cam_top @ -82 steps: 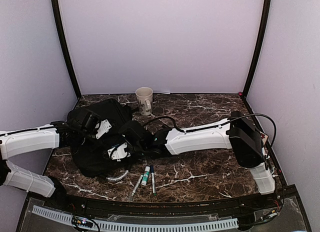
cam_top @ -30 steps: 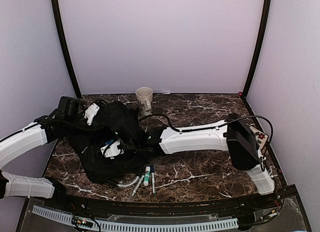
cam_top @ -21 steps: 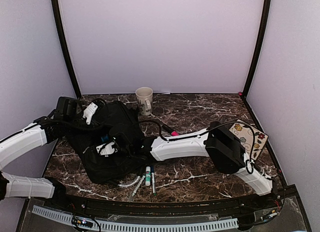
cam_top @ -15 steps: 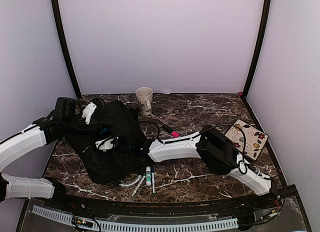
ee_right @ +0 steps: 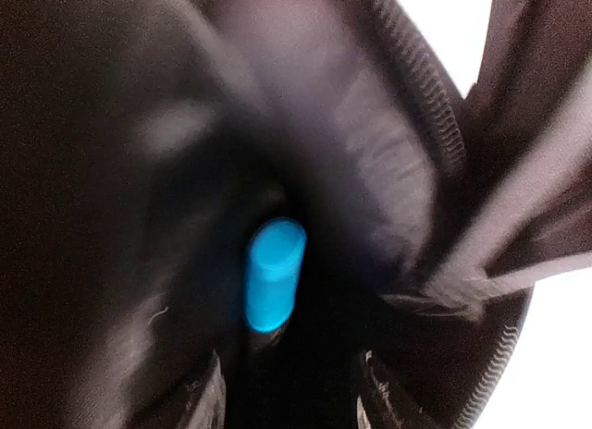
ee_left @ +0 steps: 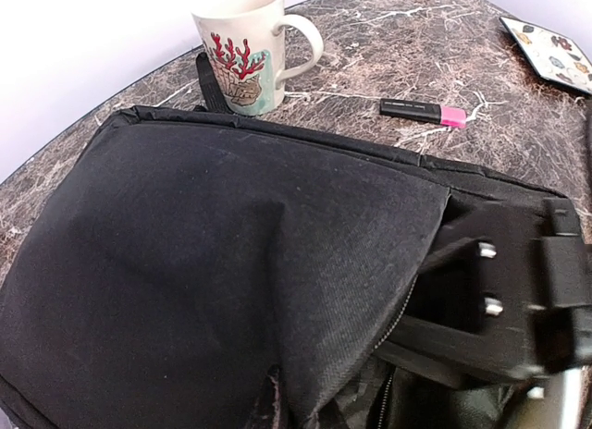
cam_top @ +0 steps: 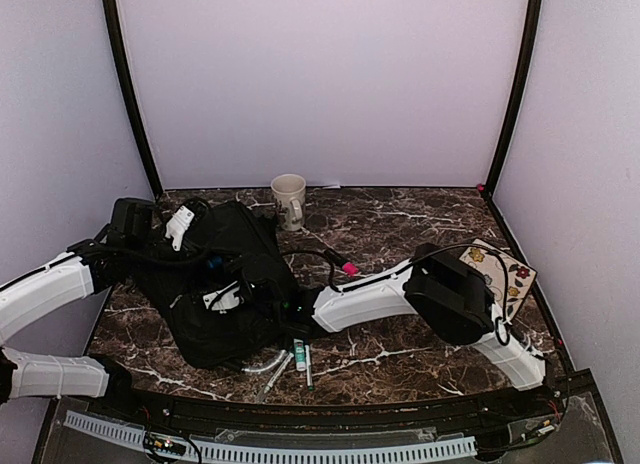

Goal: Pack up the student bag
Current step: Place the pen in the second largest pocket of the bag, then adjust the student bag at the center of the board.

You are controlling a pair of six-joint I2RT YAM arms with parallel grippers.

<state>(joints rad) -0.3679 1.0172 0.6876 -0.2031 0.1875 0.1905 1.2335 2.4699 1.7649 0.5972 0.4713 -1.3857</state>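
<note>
The student bag (cam_top: pixel 225 274), large, black and soft, lies at the left of the marble table. My left gripper (cam_top: pixel 190 229) is shut on the bag's top flap (ee_left: pixel 277 263) and holds the zipped mouth open; its fingertips barely show under the pinched cloth. My right gripper (cam_top: pixel 238 292) reaches into that mouth from the right. In the right wrist view its fingers (ee_right: pixel 199 401) stand well apart inside the dark bag. A blue-capped marker (ee_right: pixel 273 274) lies loose just ahead of them, touched by neither finger.
A white mug (cam_top: pixel 288 199) with a red coral print stands behind the bag. A pink-capped highlighter (cam_top: pixel 342 265) lies right of the bag. Several pens (cam_top: pixel 298 356) lie near the front edge. A floral tile (cam_top: pixel 500 269) sits at the right, partly under my right arm.
My right arm folded its elbow leftwards, uncovering the floral tile and highlighter, and pushed its gripper into the bag. Its jaws have spread and let go of the blue-capped marker. The left arm rose a little.
</note>
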